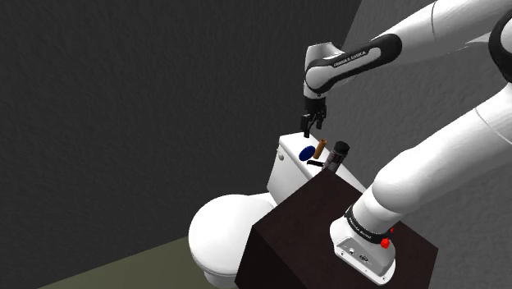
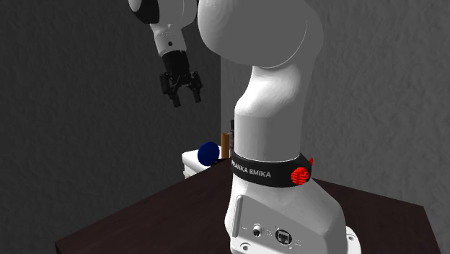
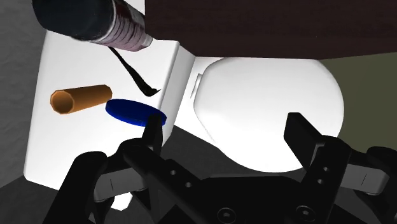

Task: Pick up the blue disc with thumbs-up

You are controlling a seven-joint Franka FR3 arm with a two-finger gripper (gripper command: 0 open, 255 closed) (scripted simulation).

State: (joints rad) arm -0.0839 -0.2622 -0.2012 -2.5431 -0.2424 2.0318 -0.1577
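Note:
The blue disc (image 1: 305,153) stands on its edge on the white toilet tank lid (image 1: 289,144), beside a brown tube (image 1: 320,149). In the second exterior view the blue disc (image 2: 208,152) sits left of the brown tube (image 2: 225,144). My black gripper (image 1: 312,124) hangs open above the tank, a little above the disc, nothing between its fingers. In the wrist view the blue disc (image 3: 135,112) lies just beyond one fingertip (image 3: 152,127), off to the side of the open gripper (image 3: 224,127), with the brown tube (image 3: 79,99) past it.
A dark cylindrical bottle (image 1: 336,155) and a thin black curved item (image 3: 132,72) also rest on the lid. The white toilet bowl (image 1: 220,236) sits below, next to my dark brown stand (image 1: 312,222). Grey walls close in behind.

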